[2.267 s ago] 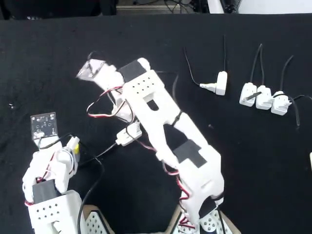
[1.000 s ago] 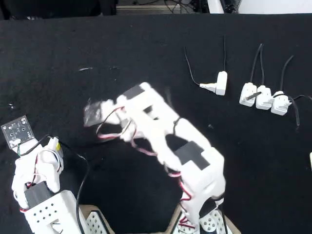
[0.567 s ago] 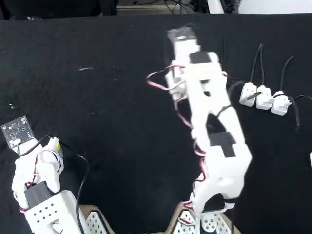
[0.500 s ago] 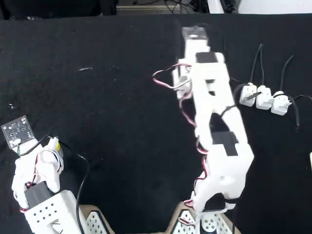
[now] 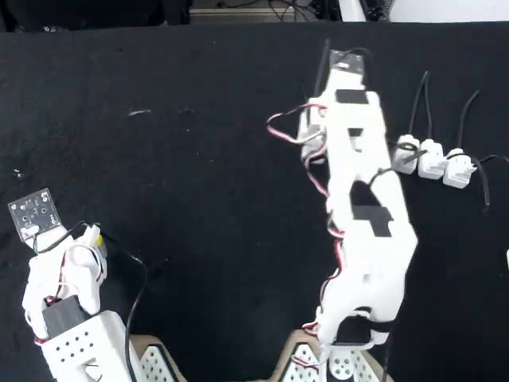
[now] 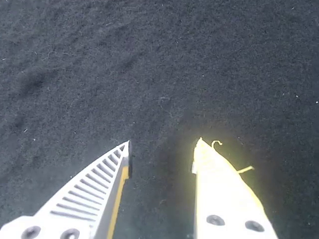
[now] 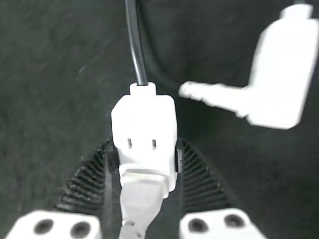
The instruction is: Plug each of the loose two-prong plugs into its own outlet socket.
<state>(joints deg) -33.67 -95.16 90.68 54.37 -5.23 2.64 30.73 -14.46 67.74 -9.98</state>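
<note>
Compared against 2.3 s ago: found right arm point(image 5: 362, 199) swung from the far left part of the counter point(image 5: 183, 183) across to its far side, right of centre; found left arm point(image 5: 67, 278) shifted slightly to its left.

Recorded black cloth over the counter, cables point(image 5: 286, 8) on the floor past its far edge.

Recorded right arm stretched nearly straight out from its base, left arm folded close to its base.

Found right jaws clenched on the sides of a white socket point(image 7: 144, 132), two slots facing up, black cord point(image 7: 133, 45) running on ahead of the jaws. Noted a pale piece point(image 7: 142, 196) butted to the socket end nearest the wrist, between the jaws; cannot tell what. Noted another white socket with a plug point(image 7: 276, 79) in its side ahead of the jaws and off to one side, apart from the first socket, the plug's narrow end pointing toward the cord. Noted a row of three white blocks point(image 5: 430, 159) on black cords right of those jaws and back toward the base, just beside the forearm.

Found left jaws released, tips apart above the cloth.
</note>
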